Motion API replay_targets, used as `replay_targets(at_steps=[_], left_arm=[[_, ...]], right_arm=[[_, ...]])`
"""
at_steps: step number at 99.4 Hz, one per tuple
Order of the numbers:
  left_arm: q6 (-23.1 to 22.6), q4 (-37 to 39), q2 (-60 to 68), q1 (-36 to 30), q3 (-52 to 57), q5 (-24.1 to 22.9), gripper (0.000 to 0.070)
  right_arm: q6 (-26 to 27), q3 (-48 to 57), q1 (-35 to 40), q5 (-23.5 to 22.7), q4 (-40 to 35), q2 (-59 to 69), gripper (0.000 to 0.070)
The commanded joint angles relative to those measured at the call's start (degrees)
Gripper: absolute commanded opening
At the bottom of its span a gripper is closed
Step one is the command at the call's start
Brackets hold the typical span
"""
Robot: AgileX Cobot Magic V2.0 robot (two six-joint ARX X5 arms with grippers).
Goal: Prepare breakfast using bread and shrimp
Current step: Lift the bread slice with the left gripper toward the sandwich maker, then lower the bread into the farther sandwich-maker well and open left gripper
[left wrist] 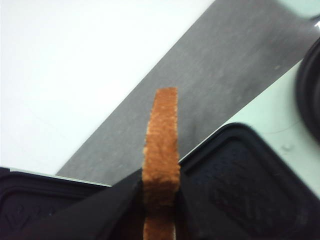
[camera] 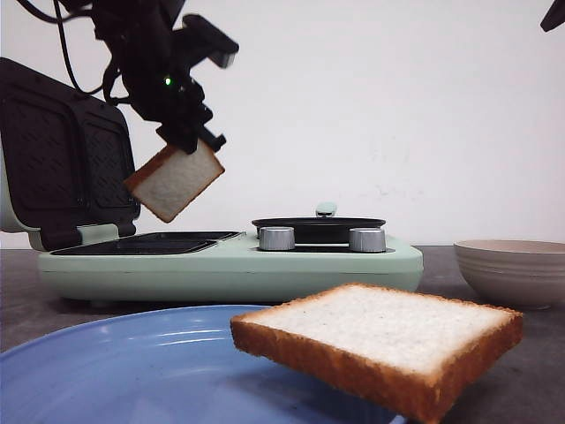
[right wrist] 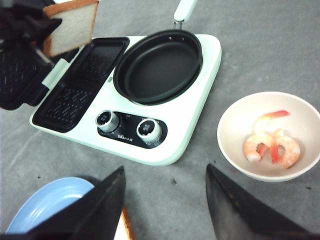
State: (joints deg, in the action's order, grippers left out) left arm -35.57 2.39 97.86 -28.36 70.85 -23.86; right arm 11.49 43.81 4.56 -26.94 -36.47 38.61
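My left gripper (camera: 196,140) is shut on one slice of bread (camera: 175,181) and holds it tilted in the air above the open sandwich maker's black grill plate (camera: 146,242). In the left wrist view the slice's brown crust (left wrist: 161,145) stands between the fingers of the left gripper (left wrist: 160,192). The right wrist view shows the same slice (right wrist: 72,26). The second slice (camera: 380,340) lies on the edge of a blue plate (camera: 132,371) at the front. Shrimp (right wrist: 272,147) lie in a pale bowl (right wrist: 240,150). My right gripper (right wrist: 165,167) is open and empty, high above the table.
The mint-green sandwich maker (camera: 229,265) has its lid (camera: 62,150) standing open at the left. A black pan (right wrist: 159,65) sits on its right half, with two knobs (right wrist: 147,128) at the front. The bowl (camera: 512,269) stands at the right.
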Motion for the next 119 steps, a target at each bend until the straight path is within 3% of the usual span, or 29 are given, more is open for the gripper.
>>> replay_targets(at_steps=[1, 62, 69, 81, 90, 119], left_arm=[[-2.01, 0.66, 1.57, 0.11, 1.22, -0.33, 0.0007], [-2.84, 0.17, 4.52, 1.4, 1.22, -0.11, 0.001], [-2.78, -0.24, 4.52, 1.4, 1.22, -0.11, 0.0058], [-2.78, -0.87, 4.52, 1.33, 1.22, -0.11, 0.0238], [-2.71, -1.66, 4.52, 1.29, 1.22, -0.09, 0.0318], [-2.01, -4.15, 4.52, 1.22, 1.2, 2.89, 0.0327]], right_arm=[[-1.36, 0.55, 0.24, -0.02, 0.2, 0.22, 0.0308], [-1.42, 0.55, 0.24, -0.02, 0.17, 0.22, 0.0308], [-1.42, 0.55, 0.24, -0.02, 0.17, 0.22, 0.0308], [-1.42, 0.55, 0.24, -0.02, 0.17, 0.22, 0.0308], [-1.42, 0.55, 0.24, -0.02, 0.17, 0.22, 0.0308], [-1.42, 0.55, 0.24, -0.02, 0.17, 0.22, 0.0308]])
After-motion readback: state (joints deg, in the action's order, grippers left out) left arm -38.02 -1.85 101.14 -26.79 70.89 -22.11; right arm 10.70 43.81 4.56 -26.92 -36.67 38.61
